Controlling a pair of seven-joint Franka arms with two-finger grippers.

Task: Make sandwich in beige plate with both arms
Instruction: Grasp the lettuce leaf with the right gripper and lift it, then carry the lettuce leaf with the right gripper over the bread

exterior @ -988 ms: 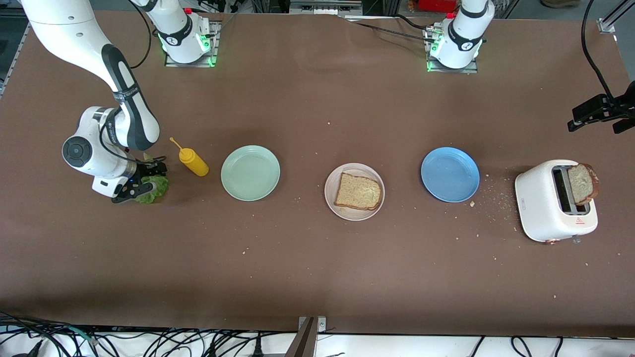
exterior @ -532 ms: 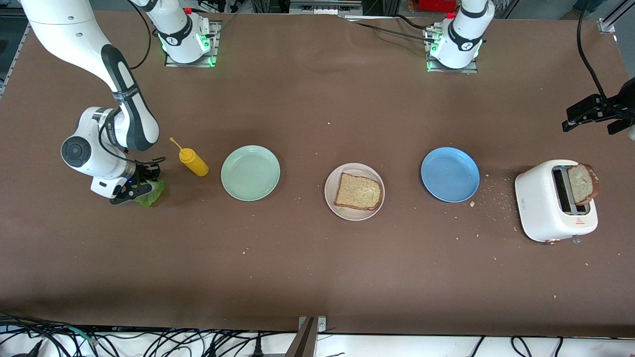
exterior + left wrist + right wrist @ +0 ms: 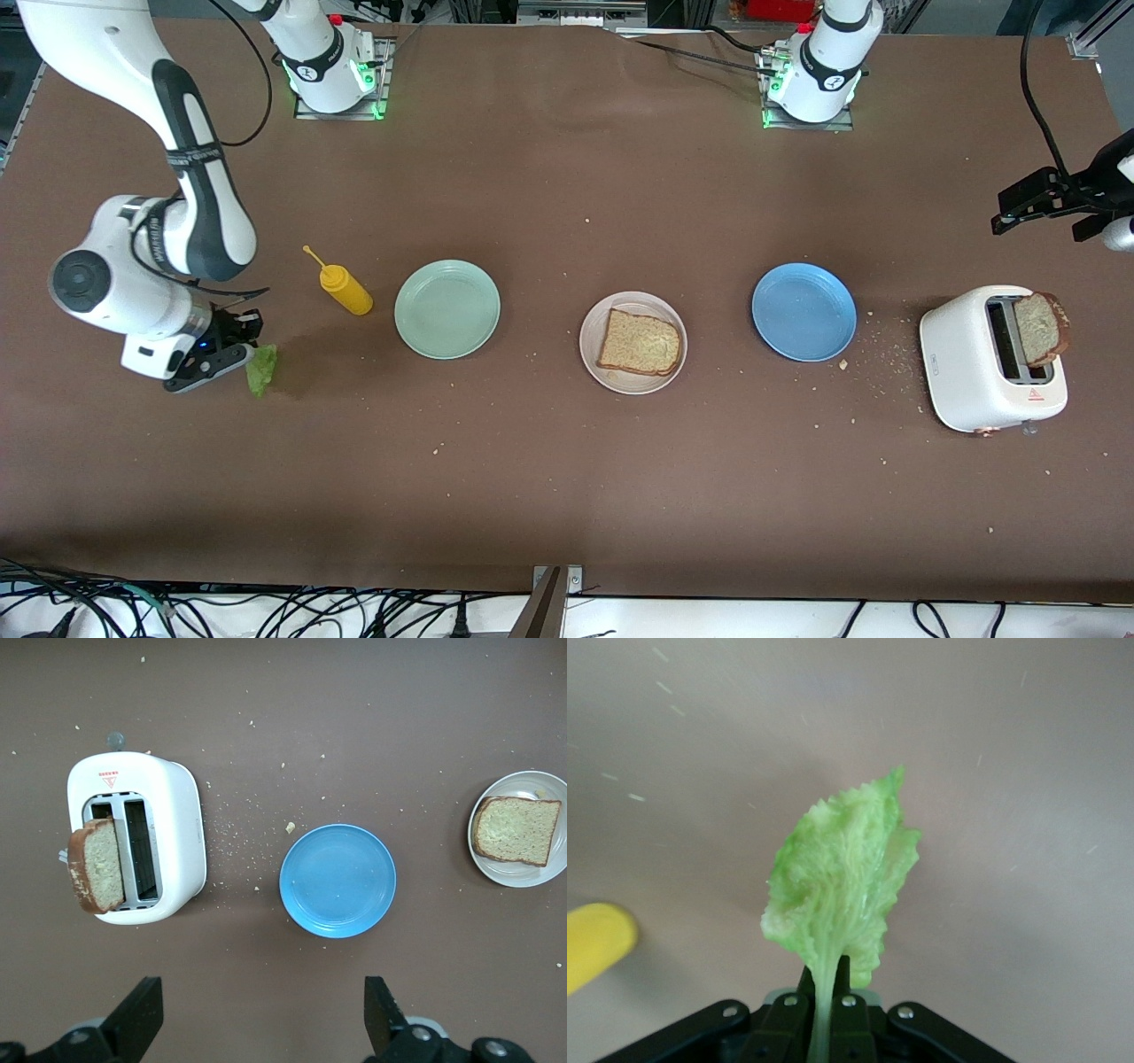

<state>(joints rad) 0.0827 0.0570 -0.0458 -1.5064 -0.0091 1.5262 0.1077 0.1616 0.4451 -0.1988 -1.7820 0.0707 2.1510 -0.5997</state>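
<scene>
Pinching the ruffled green lettuce leaf (image 3: 837,881) by its stem, the right gripper (image 3: 232,356) hung above the brown table (image 3: 567,478); the left gripper (image 3: 257,1023) gaped empty.

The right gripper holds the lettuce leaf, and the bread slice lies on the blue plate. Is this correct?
Not quite. The right gripper does hold the lettuce leaf, but the bread slice lies on the beige plate; the blue plate holds nothing. The front view shows it.

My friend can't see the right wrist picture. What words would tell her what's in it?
A ruffled green lettuce leaf hangs pinched by its stem in the right tool, above the brown table. The rounded end of a yellow squeeze bottle shows at the edge.
</scene>
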